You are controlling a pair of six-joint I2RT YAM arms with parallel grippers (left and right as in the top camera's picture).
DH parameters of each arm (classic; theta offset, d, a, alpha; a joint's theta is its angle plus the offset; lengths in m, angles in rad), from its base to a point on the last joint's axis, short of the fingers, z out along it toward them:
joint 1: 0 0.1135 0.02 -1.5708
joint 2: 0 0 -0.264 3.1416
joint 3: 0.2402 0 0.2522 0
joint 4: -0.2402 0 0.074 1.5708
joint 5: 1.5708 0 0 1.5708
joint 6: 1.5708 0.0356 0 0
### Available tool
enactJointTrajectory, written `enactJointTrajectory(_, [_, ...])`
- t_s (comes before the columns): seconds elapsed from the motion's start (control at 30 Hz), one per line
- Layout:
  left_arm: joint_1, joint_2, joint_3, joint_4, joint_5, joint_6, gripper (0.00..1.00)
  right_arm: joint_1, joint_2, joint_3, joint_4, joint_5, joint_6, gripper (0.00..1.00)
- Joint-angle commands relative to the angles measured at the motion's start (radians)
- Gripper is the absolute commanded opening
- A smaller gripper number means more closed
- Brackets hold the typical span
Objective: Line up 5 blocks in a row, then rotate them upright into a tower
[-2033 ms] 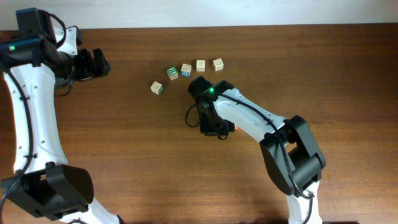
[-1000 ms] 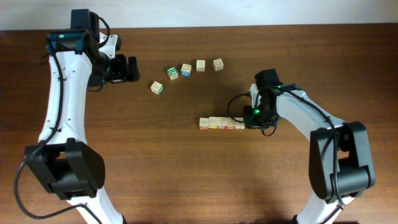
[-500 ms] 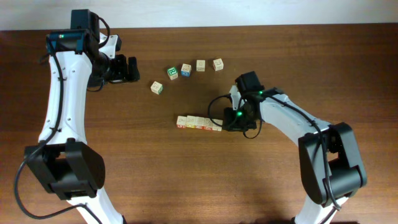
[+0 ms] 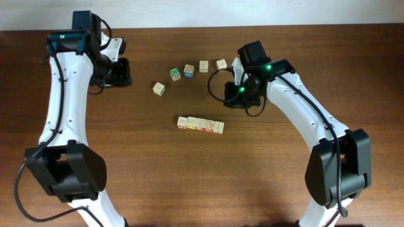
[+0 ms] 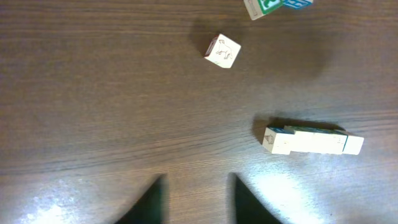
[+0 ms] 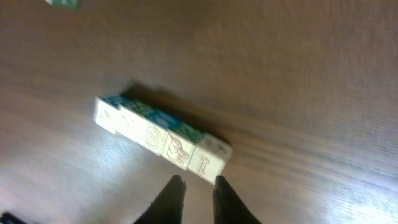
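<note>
Wooden blocks lie joined in one line on your table, below-left of your right claw, whose fingers are nearly together, empty. Left claw hovers apart, gripping nothing.

Pale blocks, red-orange prints, seemingly teal sides.

Wooden table: joined blocks, scattered cubes

Lab bench: wooden table, robot arms
</note>
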State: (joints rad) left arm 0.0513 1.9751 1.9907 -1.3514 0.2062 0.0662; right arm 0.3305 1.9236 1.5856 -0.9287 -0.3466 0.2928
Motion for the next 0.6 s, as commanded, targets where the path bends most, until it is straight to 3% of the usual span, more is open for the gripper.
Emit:
enactJointTrajectory(0.0, [-0.022, 0.007, -0.034, -0.002, 0.066, 0.018, 0.06, -0.001, -0.004, 0.020, 0.025, -0.019, 0.005, 0.06])
enactJointTrajectory(0.03, [-0.038, 0.007, -0.070, 0.006, 0.063, 0.018, 0.00, -0.005, -0.004, 0.020, 0.019, -0.018, 0.004, 0.05])
enactJointTrajectory(0.17, [-0.082, 0.007, -0.227, 0.071, 0.064, 0.017, 0.00, -0.076, -0.004, 0.019, -0.099, -0.051, 0.039, 0.04])
enactJointTrajectory(0.3, [-0.126, 0.007, -0.399, 0.200, 0.095, 0.017, 0.00, -0.129, -0.004, -0.050, -0.111, -0.163, -0.045, 0.05])
enactJointTrajectory(0.4, [-0.140, 0.007, -0.488, 0.311, 0.209, 0.017, 0.00, -0.130, -0.004, -0.152, -0.035, -0.258, -0.045, 0.05])
enactJointTrajectory(0.57, [-0.149, 0.007, -0.602, 0.455, 0.225, -0.010, 0.00, -0.130, -0.004, -0.358, 0.209, -0.377, -0.040, 0.04])
